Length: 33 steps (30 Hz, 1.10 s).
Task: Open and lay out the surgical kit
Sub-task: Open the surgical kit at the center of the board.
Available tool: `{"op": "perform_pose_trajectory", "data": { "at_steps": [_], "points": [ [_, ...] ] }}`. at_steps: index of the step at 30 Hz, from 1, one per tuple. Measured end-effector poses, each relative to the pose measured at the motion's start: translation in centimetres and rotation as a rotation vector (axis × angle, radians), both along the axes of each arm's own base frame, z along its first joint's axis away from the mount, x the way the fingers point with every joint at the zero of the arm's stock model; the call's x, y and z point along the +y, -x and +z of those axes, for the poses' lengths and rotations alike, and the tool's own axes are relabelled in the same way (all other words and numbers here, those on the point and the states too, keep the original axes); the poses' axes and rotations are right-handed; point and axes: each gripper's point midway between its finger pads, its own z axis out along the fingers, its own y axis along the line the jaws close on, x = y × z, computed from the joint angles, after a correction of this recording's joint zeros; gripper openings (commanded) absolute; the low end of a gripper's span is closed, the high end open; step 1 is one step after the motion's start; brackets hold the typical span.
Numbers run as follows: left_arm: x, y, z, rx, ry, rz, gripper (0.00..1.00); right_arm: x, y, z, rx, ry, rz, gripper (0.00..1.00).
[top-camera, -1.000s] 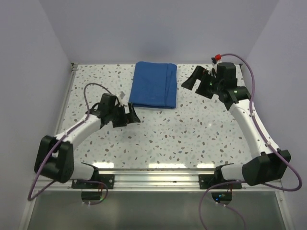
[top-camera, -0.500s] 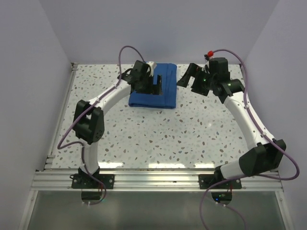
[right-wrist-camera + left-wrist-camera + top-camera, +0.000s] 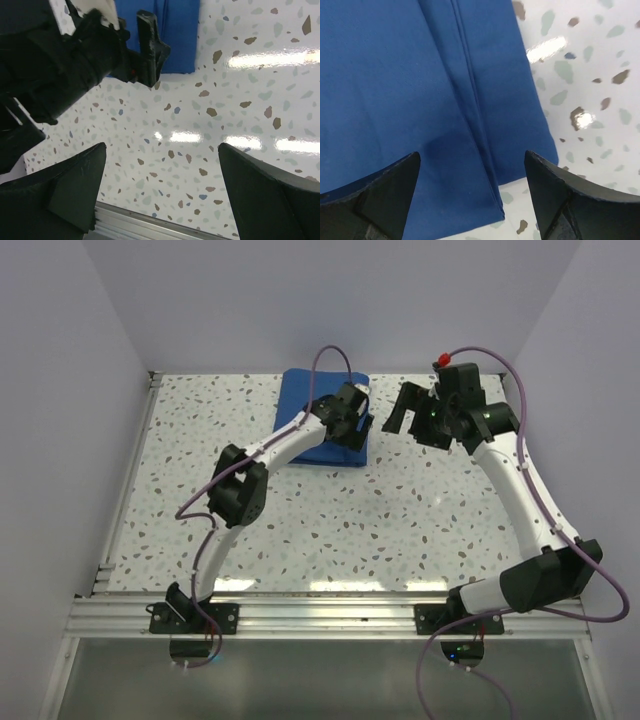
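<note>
Reaching across the speckled table [image 3: 350, 510], we have our left gripper [image 3: 357, 423] over the near right corner of the folded blue cloth [image 3: 298, 395], fingers spread wide either side of a fold line, gripping nothing. The cloth lies flat at the far middle of the table. Our right gripper [image 3: 402, 415] hangs just beside its right edge, fingers wide too, empty.

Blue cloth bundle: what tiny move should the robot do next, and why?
Probably lower the left tool and pinch the flap edge. The blue cloth lies folded shut, the open tool hovers right over that edge near a corner, and nothing is gripped yet.
</note>
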Motion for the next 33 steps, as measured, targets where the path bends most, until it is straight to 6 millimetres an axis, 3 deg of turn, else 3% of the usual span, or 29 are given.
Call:
{"op": "perform_pose_trajectory", "data": {
  "at_steps": [5,9,10,11,15,17,22,25,27,29,31,32,33],
  "points": [
    [0.6,0.6,-3.7,0.007,-0.143,0.018,0.76,-0.6,0.4,-0.4,0.018,0.034,0.0,0.98],
    [1.0,0.2,-3.4,-0.028,-0.187,0.048,0.63,-0.7,0.7,-0.7,0.033,0.046,0.007,0.98],
    [1.2,0.1,-3.3,-0.033,-0.194,0.055,0.57,-0.7,0.7,-0.9,0.037,0.049,0.008,0.98],
    [1.5,0.0,-3.3,-0.035,-0.202,0.064,0.44,-0.7,0.7,-1.0,0.042,0.052,0.009,0.98],
    [1.9,-0.3,-3.3,-0.035,-0.205,0.076,0.27,-0.6,0.3,-1.8,0.063,0.061,0.011,0.98],
    [1.9,-0.3,-3.3,-0.035,-0.203,0.079,0.0,-0.5,0.0,-2.1,0.072,0.063,0.012,0.98],
    [3.1,-0.9,-3.1,-0.011,-0.179,0.098,0.0,-0.2,-0.8,-2.7,0.083,0.057,0.013,0.98],
    [5.4,-2.0,-1.2,-0.005,-0.146,0.142,0.0,0.5,-1.7,-2.7,0.087,0.036,0.018,0.98],
    [8.7,-3.2,1.6,-0.024,-0.107,0.21,0.0,1.3,-3.1,-2.5,0.083,0.019,0.029,0.98],
    [13.5,-4.5,5.2,-0.058,-0.058,0.307,0.0,2.8,-5.0,-2.3,0.071,0.006,0.056,0.98],
    [21.0,-5.3,9.2,-0.104,-0.001,0.449,0.0,5.1,-7.5,-1.8,0.05,0.006,0.095,0.98],
    [25.7,-5.4,10.9,-0.134,0.021,0.54,0.15,6.3,-8.5,-1.8,0.035,0.005,0.115,0.98],
    [30.4,-4.9,12.2,-0.156,0.041,0.631,0.44,8.0,-9.5,-1.8,0.035,0.006,0.143,0.98]
  ]
}}
